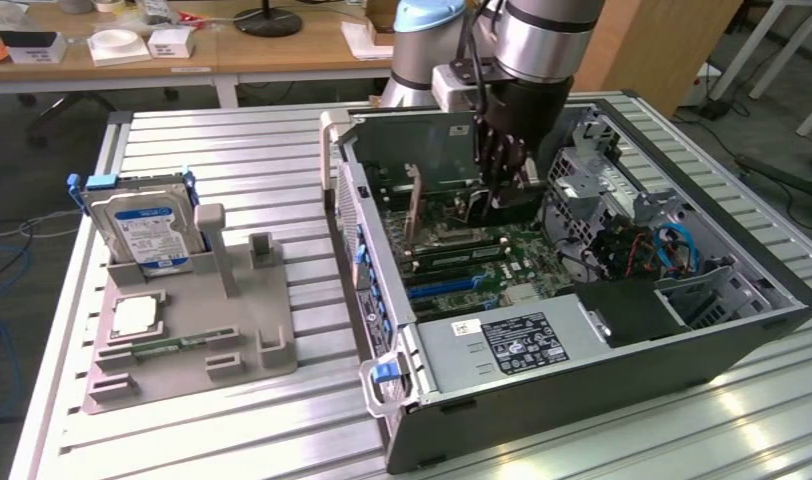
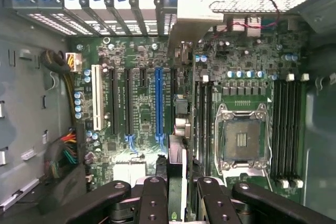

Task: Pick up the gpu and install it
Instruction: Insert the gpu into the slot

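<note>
The pickup is done: the tool (image 1: 502, 190) grips the gpu (image 2: 178, 51) edge-on — inside the case (image 1: 726, 340) (above the motherboard (image 2: 136, 98)), not yet seated.

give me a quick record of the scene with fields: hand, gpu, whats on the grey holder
hand: inside the open computer case, closed on the gpu
gpu: edge-on over the motherboard, beside the blue slot; seating unclear
grey holder: hard drive upright, memory stick standing on its long edge
</note>
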